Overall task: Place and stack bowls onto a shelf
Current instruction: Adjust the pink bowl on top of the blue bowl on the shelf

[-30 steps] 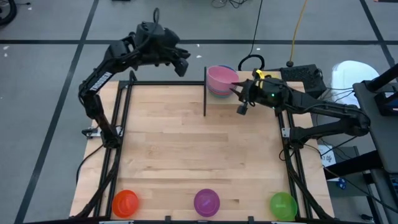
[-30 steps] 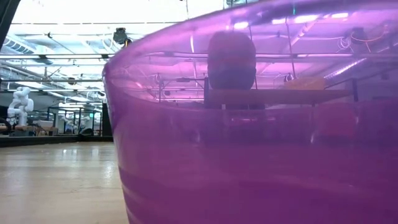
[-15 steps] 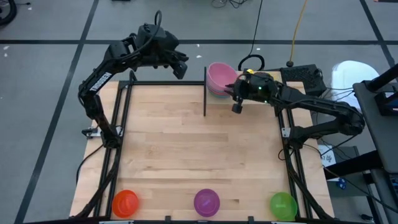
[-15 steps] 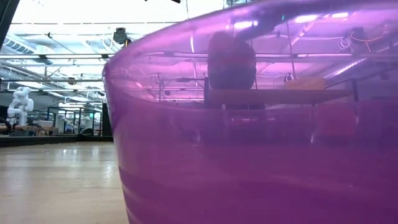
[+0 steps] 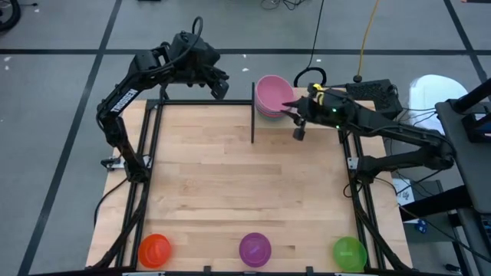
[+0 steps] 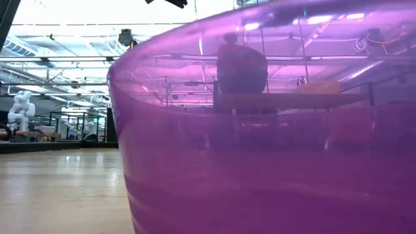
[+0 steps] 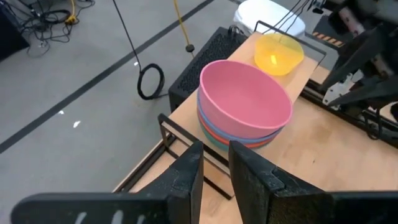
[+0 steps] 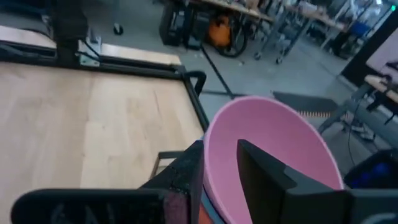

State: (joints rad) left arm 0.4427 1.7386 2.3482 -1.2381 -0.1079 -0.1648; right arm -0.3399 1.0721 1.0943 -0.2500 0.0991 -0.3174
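Observation:
A pink bowl [image 5: 270,90] tops a stack of bowls [image 7: 233,138] on the shelf [image 7: 314,134] at the table's far edge. A black post [image 5: 253,115] of the shelf stands just left of the stack. My right gripper [image 8: 219,148] is part open at the pink bowl's right side. A yellow bowl [image 7: 278,53] stands on the shelf to the right of the stack, half hidden by my right arm in the high view. My left gripper [image 7: 216,147] hovers high at the far left [image 5: 221,86], pointed at the stack, slightly open and holding nothing. My right gripper straddles the pink bowl's rim [image 8: 214,177] on the side toward the table's right, one finger inside the bowl [image 8: 273,177] and one outside [image 8: 183,177]. The fingers come nearly level from the right. The bowl rests on the stack beneath it.
Orange [image 5: 154,249], purple [image 5: 255,249] and green [image 5: 349,253] bowls stand along the table's near edge. The purple bowl [image 6: 260,143] fills most of the low view. Bare wood lies between them and the shelf. Cables and a black box lie beyond the far edge.
My right gripper has swung a little toward the table's left and back again, its wrist rolling slightly, with the pink bowl's rim still between its fingers. My left gripper has tipped slightly downward toward the stack.

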